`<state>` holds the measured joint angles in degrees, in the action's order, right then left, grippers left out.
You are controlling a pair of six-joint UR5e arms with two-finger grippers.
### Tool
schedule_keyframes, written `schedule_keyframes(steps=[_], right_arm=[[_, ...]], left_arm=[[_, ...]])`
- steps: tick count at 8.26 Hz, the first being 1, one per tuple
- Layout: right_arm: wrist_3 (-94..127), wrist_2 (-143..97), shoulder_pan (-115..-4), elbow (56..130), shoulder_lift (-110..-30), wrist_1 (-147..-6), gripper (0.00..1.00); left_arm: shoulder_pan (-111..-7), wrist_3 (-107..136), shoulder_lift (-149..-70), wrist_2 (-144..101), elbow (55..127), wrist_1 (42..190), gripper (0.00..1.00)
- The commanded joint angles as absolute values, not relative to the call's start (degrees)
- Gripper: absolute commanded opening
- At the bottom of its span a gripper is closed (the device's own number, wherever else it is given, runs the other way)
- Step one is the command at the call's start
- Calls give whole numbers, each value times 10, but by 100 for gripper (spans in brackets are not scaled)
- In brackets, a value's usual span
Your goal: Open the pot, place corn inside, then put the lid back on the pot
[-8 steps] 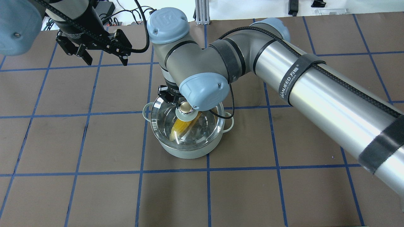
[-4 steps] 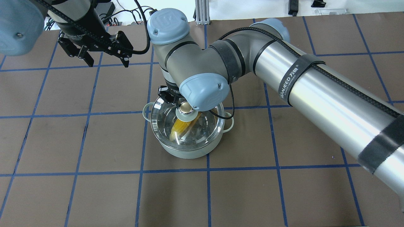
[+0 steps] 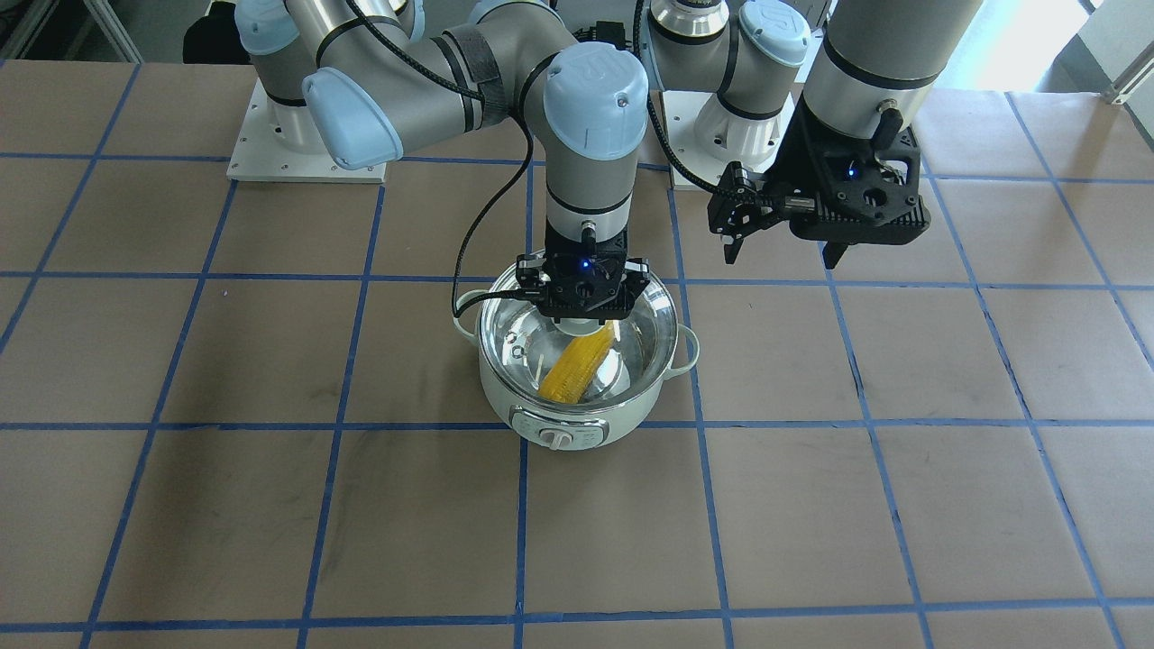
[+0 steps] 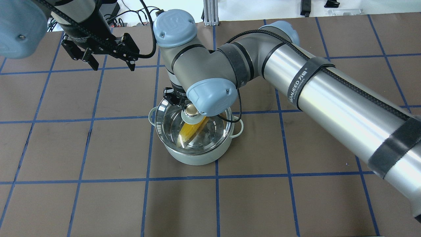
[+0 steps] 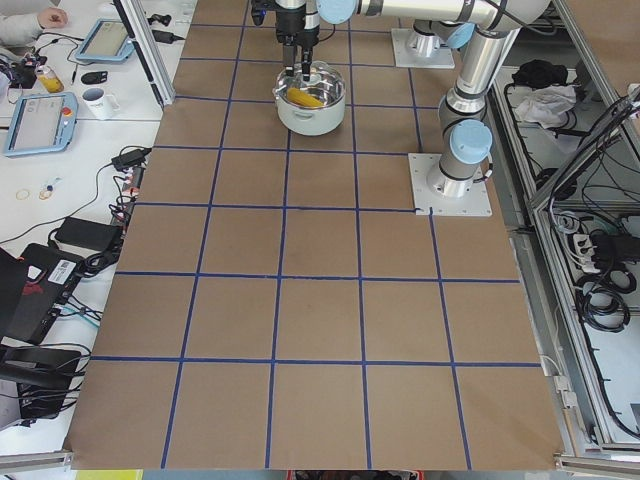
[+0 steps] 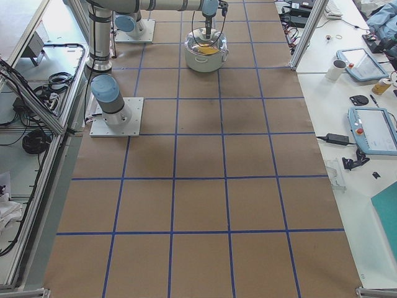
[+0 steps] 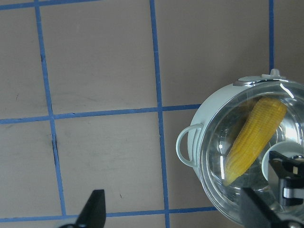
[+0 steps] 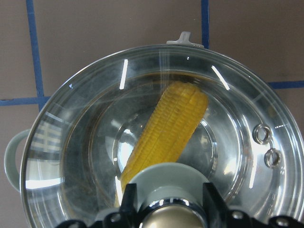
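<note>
At the near edge of the scene, the brown table [image 3: 811, 505], crossed by blue tape lines [image 3: 703, 505], is seen with the pot [image 3: 505, 397] standing near its middle, the control dial [image 3: 557, 439] turned towards the operators' side. The corn [image 3: 577, 365] is seen lying inside the pot, slanted across the shiny steel floor with its tapered end pointed towards the robot. The clear glass lid [image 8: 85, 118] is held over the pot's mouth and covers it almost squarely. Whether its rim is seated on the pot or kept slightly above it cannot be told. The beige knob [image 4: 190, 110] on the lid is gripped by the right gripper [image 8: 168, 209], which is lowered straight down over the pot, one black finger [image 8: 128, 202] pressed in at each side of the knob's pale green base. Both of the pot's loop handles [image 3: 690, 347] are left showing beside the lid. Farther back and off to the robot's left, the left gripper [image 4: 113, 67] is held in the air above the table, well apart from the pot. Its jaws are spread wide and nothing is carried between them. Beyond both arms, two white mounting plates [image 3: 261, 144] are bolted to the table's far side.
</note>
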<state>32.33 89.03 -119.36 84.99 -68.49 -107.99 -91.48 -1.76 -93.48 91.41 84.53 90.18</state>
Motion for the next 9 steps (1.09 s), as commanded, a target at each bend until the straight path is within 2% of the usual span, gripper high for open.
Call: schedule_keyframes(steps=[1,6,9], right_arm=[[323,890,-1194,851,-684,-1083,26],[321,890,-1194,853,-683,-1082,26],[324,890,-1194,853,-681,-1082,33]], left_arm=[[-915,-18,-935,914,846,902,100],[-915,-18,-936,913,846,901,100],[-915,-18,-936,912,846,901,100]])
